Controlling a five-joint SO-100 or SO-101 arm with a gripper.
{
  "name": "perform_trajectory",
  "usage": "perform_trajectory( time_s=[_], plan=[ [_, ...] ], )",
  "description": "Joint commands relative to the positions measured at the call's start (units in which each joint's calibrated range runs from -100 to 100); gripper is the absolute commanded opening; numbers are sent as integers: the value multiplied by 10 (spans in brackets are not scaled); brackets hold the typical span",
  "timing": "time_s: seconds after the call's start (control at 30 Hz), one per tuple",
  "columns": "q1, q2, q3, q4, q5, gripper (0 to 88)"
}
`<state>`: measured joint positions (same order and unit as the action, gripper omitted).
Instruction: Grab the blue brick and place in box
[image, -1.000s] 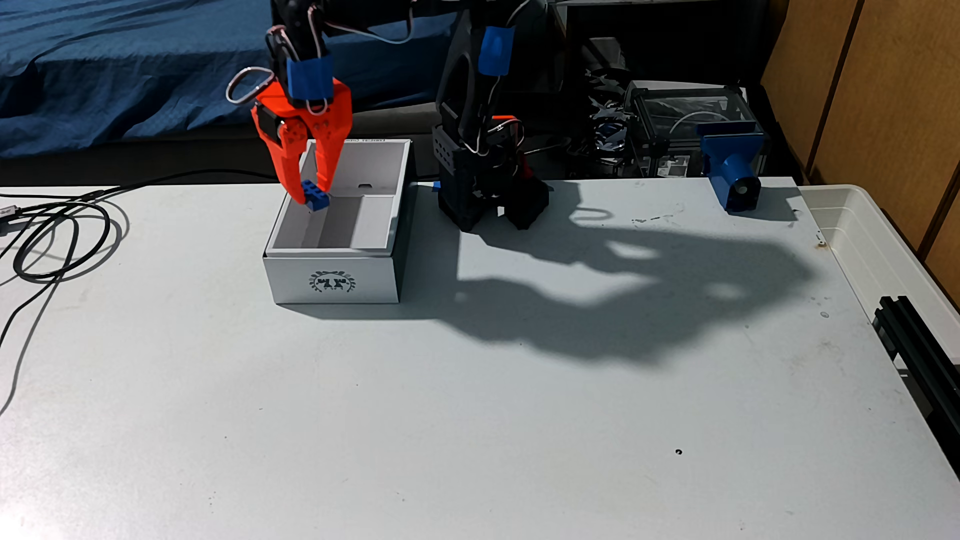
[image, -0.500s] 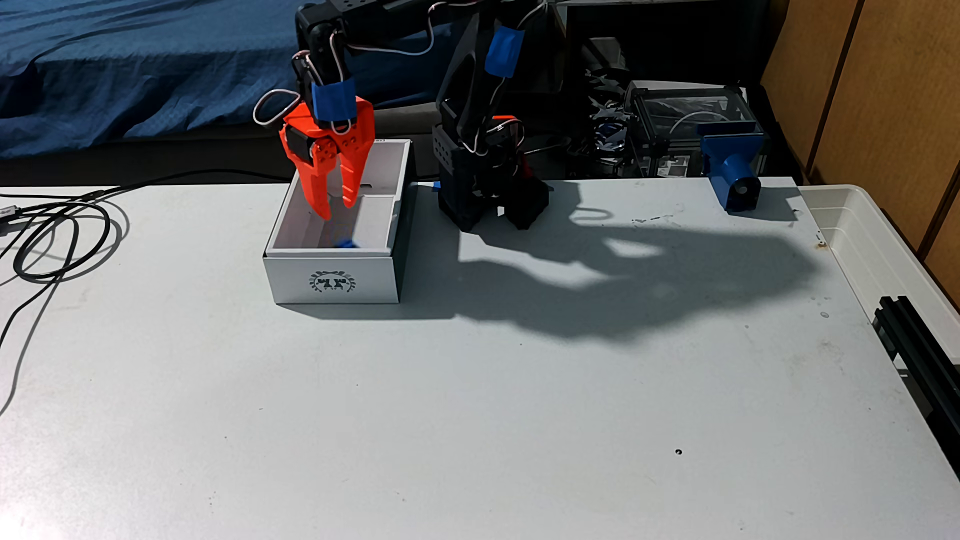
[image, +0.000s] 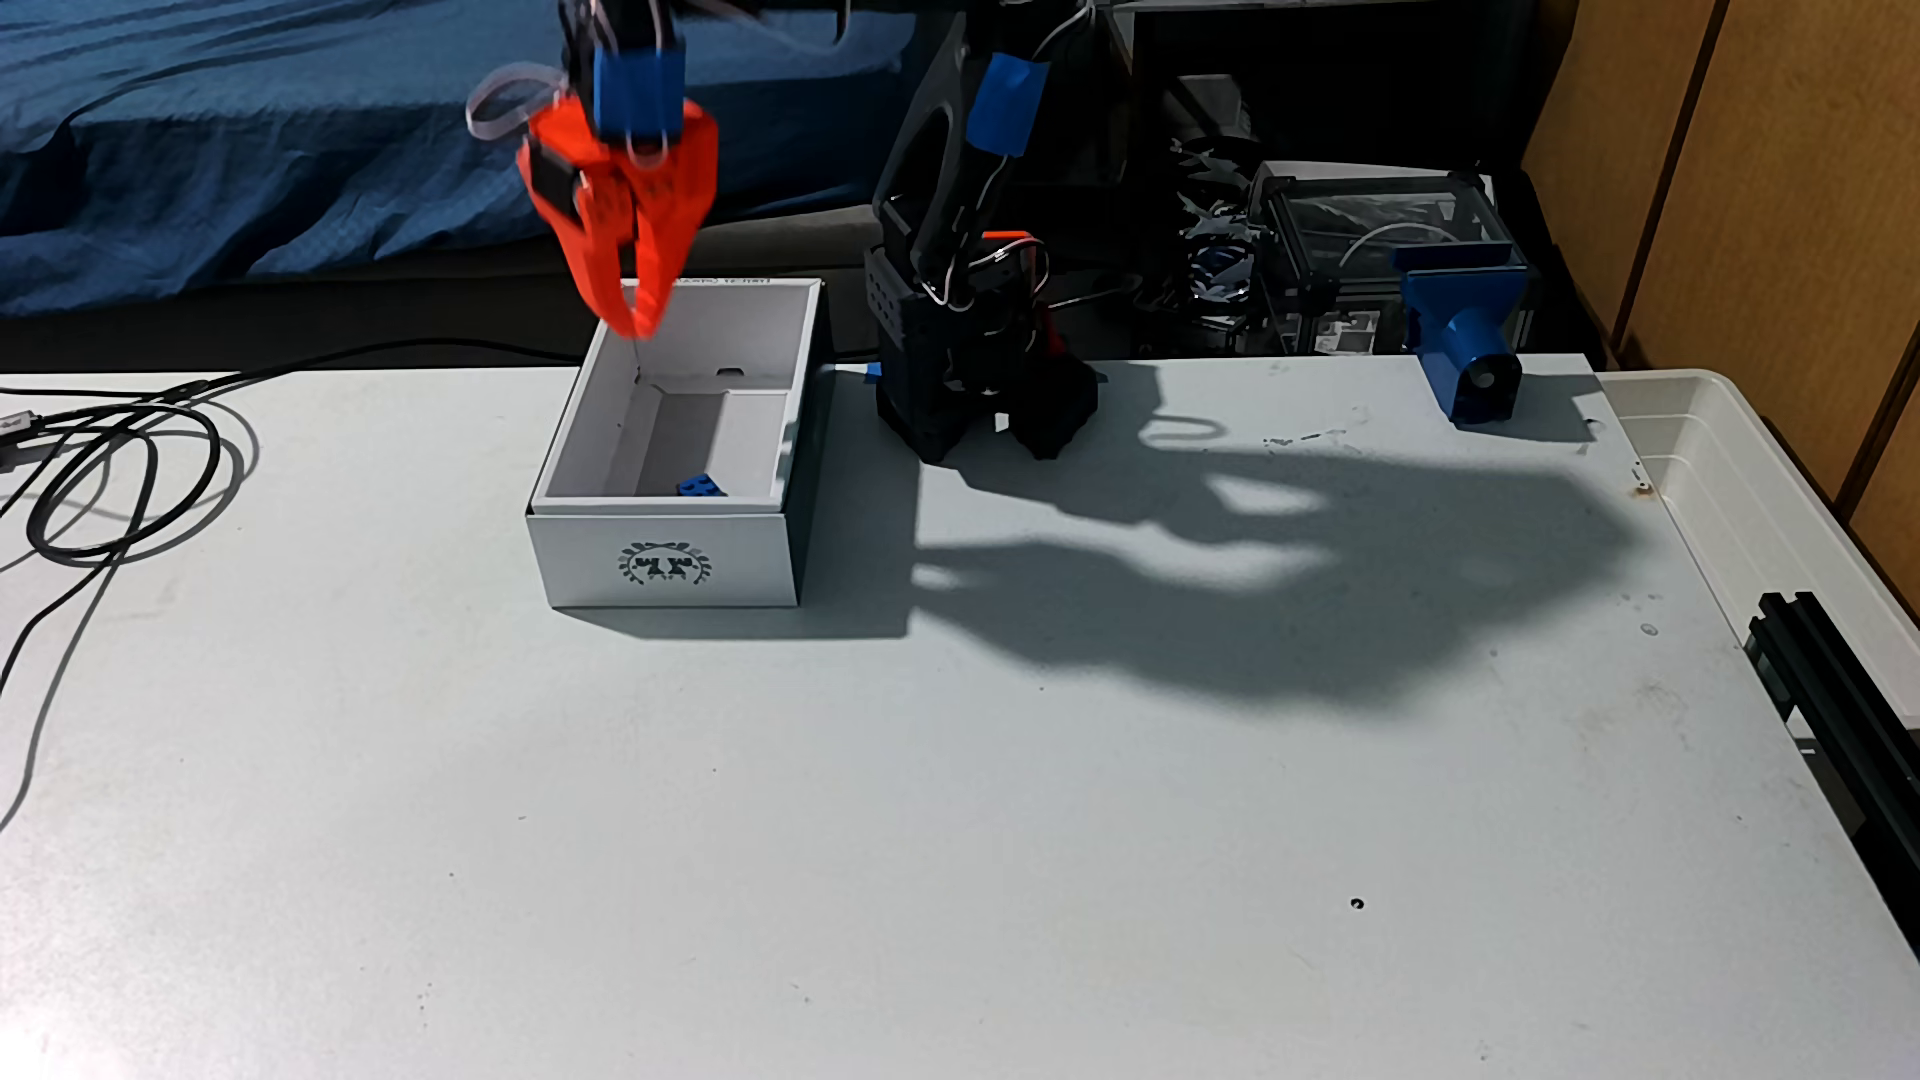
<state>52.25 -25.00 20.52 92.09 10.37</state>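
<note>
Now the small bright-blue plastic brick (image: 700, 485) lies inside the white cardboard box (image: 665, 566), so only the empty, nearly closed orange end effector (image: 641, 324) clipping the rim could disturb it.

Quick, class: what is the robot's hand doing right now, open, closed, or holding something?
Hand: closed, holding nothing; the blue brick lies inside the box.
</note>
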Motion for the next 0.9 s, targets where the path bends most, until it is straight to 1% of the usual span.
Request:
perform_trajectory(
  time_s=[0.0, 0.13, 0.37, 0.47, 0.53, 0.7, 0.87],
  plan=[
    [-51, -13, -75, 23, -34, 8],
    [-144, -14, -79, 9, -83, 10],
    [-274, -17, -73, -78, -159, 11],
    [-312, -51, -44, -144, -181, 11],
    [-335, -95, 10, -210, -189, 11],
    [-390, -243, 200, -372, -190, 12],
    [-457, -395, 381, -470, -188, 13]
  ],
)
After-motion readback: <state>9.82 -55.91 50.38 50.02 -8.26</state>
